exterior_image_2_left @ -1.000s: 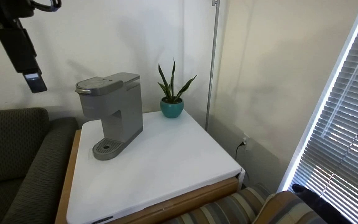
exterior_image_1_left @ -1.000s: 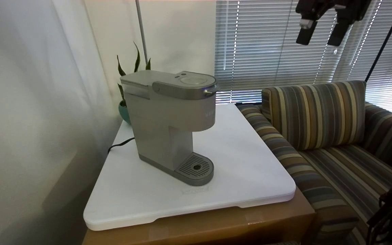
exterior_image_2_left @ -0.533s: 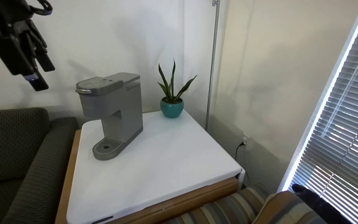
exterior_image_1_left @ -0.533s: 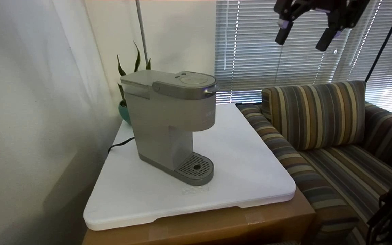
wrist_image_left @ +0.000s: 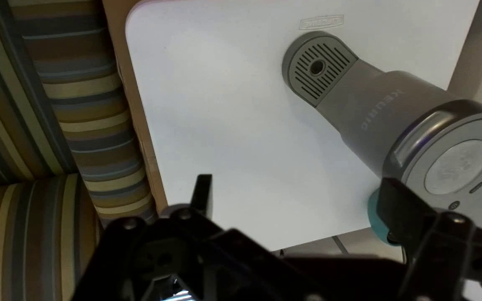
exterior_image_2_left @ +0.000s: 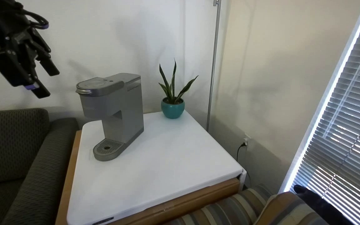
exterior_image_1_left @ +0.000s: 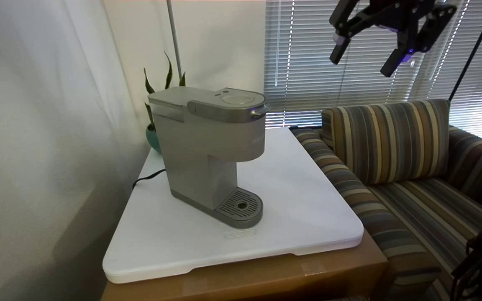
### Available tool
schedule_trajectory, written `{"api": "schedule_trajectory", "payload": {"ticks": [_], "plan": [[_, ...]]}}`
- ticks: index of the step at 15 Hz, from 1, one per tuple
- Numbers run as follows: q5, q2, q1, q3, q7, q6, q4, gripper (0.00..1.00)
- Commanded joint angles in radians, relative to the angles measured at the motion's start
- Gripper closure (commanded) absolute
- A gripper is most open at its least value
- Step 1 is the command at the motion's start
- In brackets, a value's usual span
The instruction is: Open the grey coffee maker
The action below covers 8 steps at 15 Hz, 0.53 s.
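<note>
The coffee maker [exterior_image_1_left: 195, 152] stands askew and upright on the counter [exterior_image_1_left: 308, 209]: its drip tray [wrist_image_left: 324, 70] points toward the edge with the stamped label [wrist_image_left: 321, 22], and its back end [exterior_image_1_left: 170, 142] lies nearer the edge along the wall [exterior_image_2_left: 105, 40] than the edge beside the armchair [exterior_image_1_left: 425, 205]. The lid [exterior_image_1_left: 241, 98] is down. Take hold under the front handle [wrist_image_left: 421, 136]; lift up and back. Expect a rigid lid, a stiff start at the hinge [exterior_image_1_left: 192, 107], and a smooth, slippery handle. The unit is probably light and may slide or tip if pulled forward. The gripper [exterior_image_1_left: 362, 65] is released, fingers [exterior_image_1_left: 393, 64] spread, holding nothing, apart from the handle. The cord [exterior_image_1_left: 151, 176] reaches the wall edge. A plant pot [exterior_image_2_left: 172, 109] occupies the corner behind.
</note>
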Motion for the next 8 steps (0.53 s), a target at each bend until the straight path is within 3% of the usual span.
{"api": "schedule_trajectory", "payload": {"ticks": [1, 6, 7, 8], "plan": [[0.016, 0.037, -0.016, 0.021, 0.055, 0.143, -0.043, 0.00], [0.165, 0.140, 0.054, -0.026, 0.062, 0.438, -0.135, 0.00], [0.114, 0.078, 0.012, 0.005, 0.073, 0.334, -0.114, 0.00], [0.123, 0.094, 0.017, 0.004, 0.070, 0.357, -0.123, 0.00]]}}
